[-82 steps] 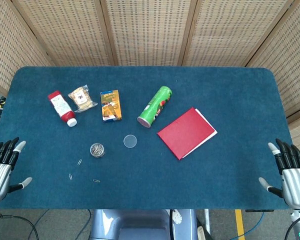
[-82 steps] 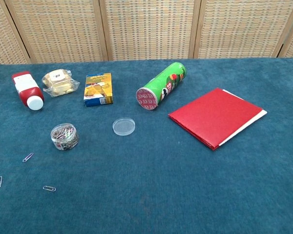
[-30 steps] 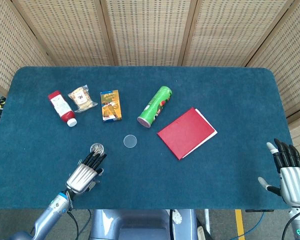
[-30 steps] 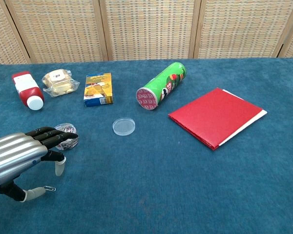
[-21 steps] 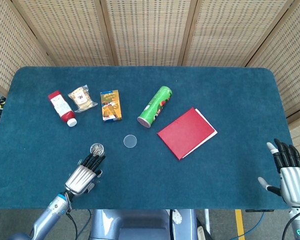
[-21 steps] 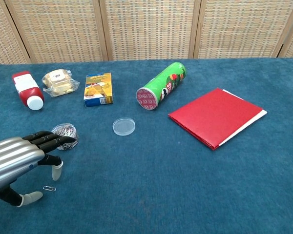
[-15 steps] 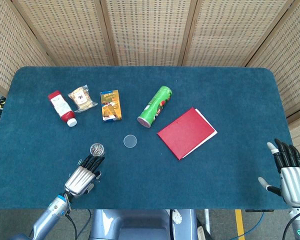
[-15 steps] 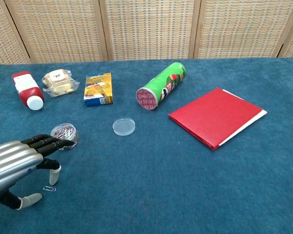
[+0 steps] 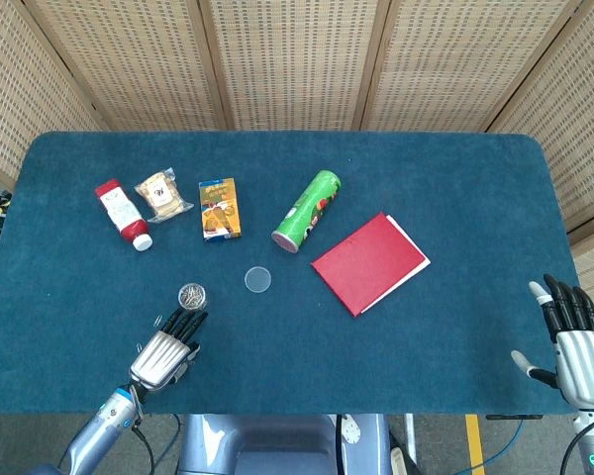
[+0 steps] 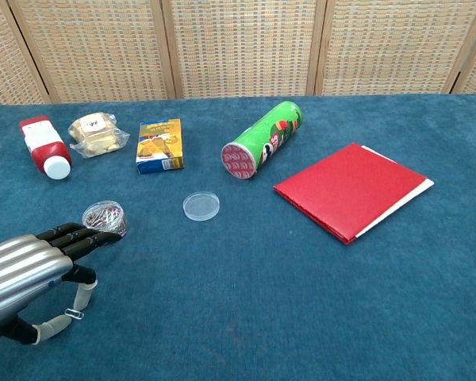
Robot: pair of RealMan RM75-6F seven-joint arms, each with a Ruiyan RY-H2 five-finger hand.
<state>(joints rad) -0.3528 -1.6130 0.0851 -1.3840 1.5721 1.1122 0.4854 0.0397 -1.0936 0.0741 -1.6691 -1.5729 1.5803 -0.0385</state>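
Silver-backed left hand (image 10: 33, 266) now further back toward the near edge of the blue felt table (image 9: 455, 188) than half a second ago, black fingers (image 10: 86, 236) stretched out and apart, tips just short of the small clear round jar of paper clips (image 10: 105, 217); thumb and a fingertip pinching a silver paper clip (image 10: 71, 314) down at the felt. Unmoved since the earliest frame: right hand (image 9: 574, 346) off the near right corner, fingers spread, holding nothing. Jar standing upright and lidless near the near left part of the table, heaped with coloured clips, in the same spot as before. Clear round plastic lid (image 10: 201, 206) lying flat to the right of the jar, apart from it. Along the far left: red sauce bottle with a white cap (image 10: 45, 148) on its side, clear bag of biscuits (image 10: 95, 134) just beside it, then small yellow and blue carton (image 10: 159, 145) lying flat. Green crisp tube with a red end (image 10: 262, 140) on its side near the middle, closed end toward the near edge. Red paper folder (image 10: 349, 189) flat toward the right, white sheets showing at its right edge. None of these shifted.
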